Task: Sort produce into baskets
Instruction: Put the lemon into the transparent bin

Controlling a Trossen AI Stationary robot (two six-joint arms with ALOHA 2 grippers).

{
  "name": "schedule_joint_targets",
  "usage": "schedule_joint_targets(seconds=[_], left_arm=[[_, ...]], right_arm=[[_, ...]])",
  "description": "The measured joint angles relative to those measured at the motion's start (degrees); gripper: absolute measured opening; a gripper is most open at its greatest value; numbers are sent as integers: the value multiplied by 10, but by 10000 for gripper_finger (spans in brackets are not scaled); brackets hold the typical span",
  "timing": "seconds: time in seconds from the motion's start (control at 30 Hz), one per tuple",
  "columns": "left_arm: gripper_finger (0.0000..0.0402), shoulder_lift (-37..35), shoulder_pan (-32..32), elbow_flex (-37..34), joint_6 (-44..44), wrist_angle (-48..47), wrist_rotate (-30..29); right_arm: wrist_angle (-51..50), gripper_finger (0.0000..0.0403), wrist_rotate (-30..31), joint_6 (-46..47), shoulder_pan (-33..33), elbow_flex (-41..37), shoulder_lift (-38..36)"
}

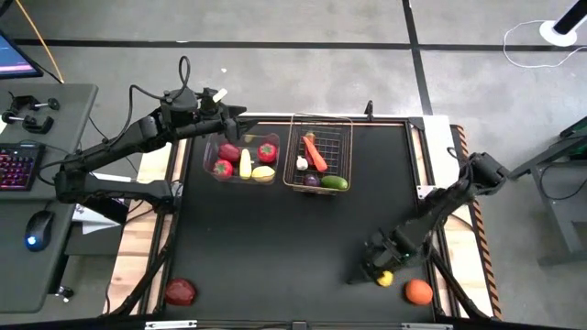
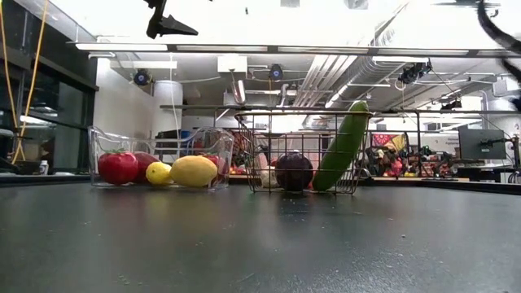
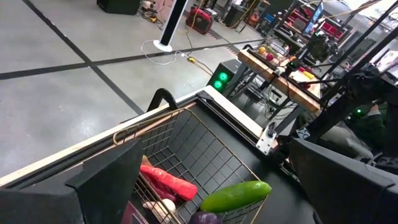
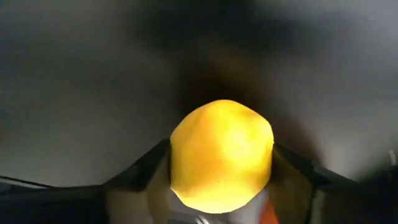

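The black table (image 1: 275,247) carries two baskets side by side at its far edge. The copper wire basket (image 1: 319,152) holds five pieces: one orange carrot (image 1: 315,152), one small red piece beside it, one green cucumber (image 1: 334,182) leaning against the mesh, one purple eggplant (image 1: 312,180) and one white garlic (image 1: 302,163). The clear plastic bin (image 1: 244,158) to its left holds about five: three red pieces, of which one red apple (image 2: 119,167) shows plainly from table height, plus two yellow ones (image 1: 254,169).

Three pieces lie outside the baskets. A dark red fruit (image 1: 181,291) sits alone near the table's front left corner. An orange (image 1: 418,291) rests near the front right, just beside the right gripper (image 1: 382,273), which is down at the tabletop with its fingers closed against both sides of one yellow lemon (image 4: 221,155).

The left gripper (image 1: 231,114) hovers above the far rim of the clear bin, its fingers (image 3: 99,183) spread wide with nothing between them.
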Motion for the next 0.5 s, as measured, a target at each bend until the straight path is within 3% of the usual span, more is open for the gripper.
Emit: schedule_joint_targets(seconds=[0.1, 0.23, 0.37, 0.5], left_arm=[[394, 0, 0, 0, 0, 0, -1], [394, 8, 0, 0, 0, 1, -6], [394, 17, 0, 0, 0, 2, -7], [394, 24, 0, 0, -18, 13, 2]], right_arm=[[-36, 173, 101, -95, -46, 38, -11], [20, 173, 223, -329, -131, 88, -13], [162, 180, 255, -598, -224, 138, -13], [206, 185, 303, -772, -312, 200, -13]])
